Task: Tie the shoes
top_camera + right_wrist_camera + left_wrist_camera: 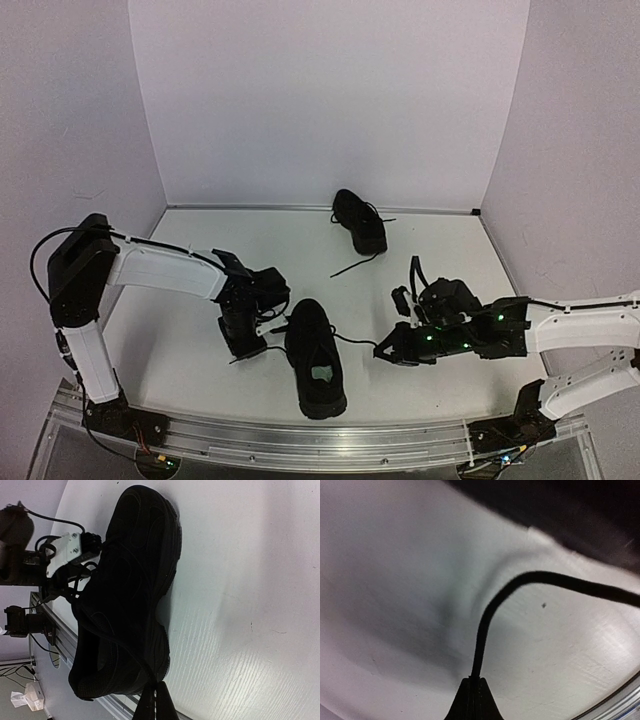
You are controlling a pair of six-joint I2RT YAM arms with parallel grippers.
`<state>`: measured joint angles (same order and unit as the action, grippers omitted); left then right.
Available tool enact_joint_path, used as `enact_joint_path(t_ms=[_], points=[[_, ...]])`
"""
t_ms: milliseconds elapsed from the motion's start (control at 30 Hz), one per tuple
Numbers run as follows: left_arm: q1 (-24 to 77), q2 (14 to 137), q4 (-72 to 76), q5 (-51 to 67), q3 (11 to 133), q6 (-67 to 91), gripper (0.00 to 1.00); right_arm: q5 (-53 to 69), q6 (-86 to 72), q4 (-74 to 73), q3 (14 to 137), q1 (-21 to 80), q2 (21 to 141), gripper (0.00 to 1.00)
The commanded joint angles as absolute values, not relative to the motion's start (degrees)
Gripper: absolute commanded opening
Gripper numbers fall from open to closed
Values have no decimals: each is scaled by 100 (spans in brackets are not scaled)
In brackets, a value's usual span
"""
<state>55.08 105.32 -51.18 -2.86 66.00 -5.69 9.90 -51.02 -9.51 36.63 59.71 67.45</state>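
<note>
A black shoe (316, 358) lies at the front middle of the table, toe pointing away; the right wrist view shows its side (125, 595). A second black shoe (360, 220) lies near the back wall, one loose lace (352, 266) trailing toward the front. My left gripper (244, 349) is just left of the near shoe, low over the table, shut on a thin black lace (485, 625) that curves from its tips (474, 681) toward the shoe. My right gripper (383, 352) is to the shoe's right, shut (157, 686) on the other lace (355, 341), which runs across the shoe's side.
White walls enclose the table on the left, back and right. A metal rail (330, 440) runs along the front edge, carrying both arm bases. The left arm (160, 270) reaches in from the left, the right arm (560, 325) from the right.
</note>
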Motion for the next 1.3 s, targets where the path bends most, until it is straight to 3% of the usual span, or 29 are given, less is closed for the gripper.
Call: enact_joint_path(t_ms=[0,200,500,867,1267], points=[[5497,9343,-3534,607,6351,623,0,1127,-5044,-385,3737,5937,7229,0],[5609,8507,-2015,783,5113,1865,0,1284,-4831,180,3977,5917,8200,0],[5981,9145,-1072,627,4703,2575,0,1555,-4505,705,4299,5854,9273,0],[6091,9947,109,542,4928,2838,0,1512,-4285,992,4747,5843,9836,0],[6082,10282,232,250,5384,2753,0,1715,-4061,1046,5131,5397,10211,0]])
